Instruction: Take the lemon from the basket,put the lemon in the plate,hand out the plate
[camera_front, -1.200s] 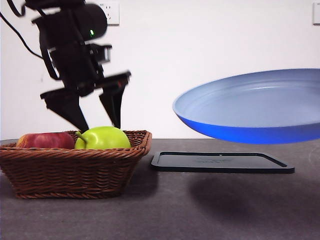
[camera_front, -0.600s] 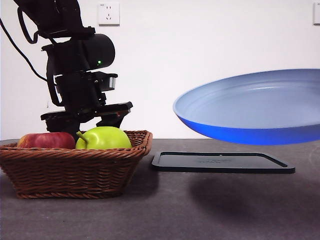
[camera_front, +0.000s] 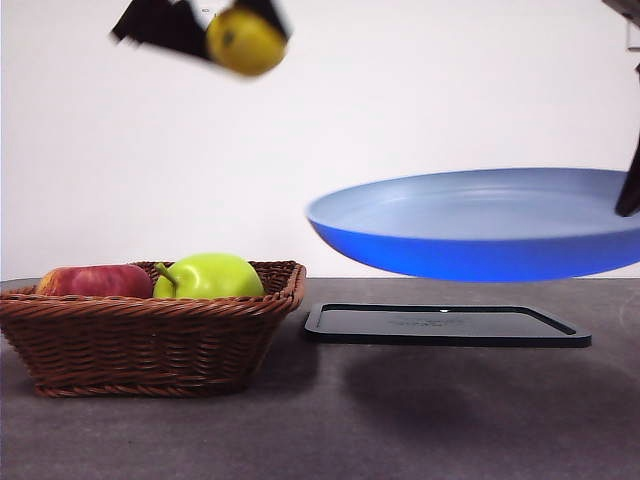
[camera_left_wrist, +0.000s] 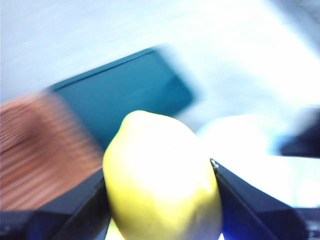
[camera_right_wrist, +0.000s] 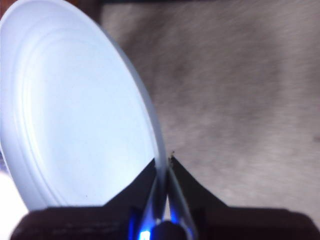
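Note:
My left gripper (camera_front: 235, 28) is high at the top left of the front view, shut on the yellow lemon (camera_front: 245, 41). The left wrist view shows the lemon (camera_left_wrist: 160, 180) clamped between the two black jaws. The brown wicker basket (camera_front: 150, 335) stands on the table at the left, below the gripper. My right gripper (camera_right_wrist: 164, 165) is shut on the rim of the blue plate (camera_right_wrist: 75, 105). It holds the plate (camera_front: 480, 225) in the air at the right, above the black tray.
A red apple (camera_front: 92, 281) and a green stemmed fruit (camera_front: 208, 276) lie in the basket. A flat black tray (camera_front: 445, 324) lies on the dark table under the plate. A white wall stands behind.
My left gripper dipped into the basket, closed on the lemon and rose fast to the top of the view. The plate has shifted left and a little lower.

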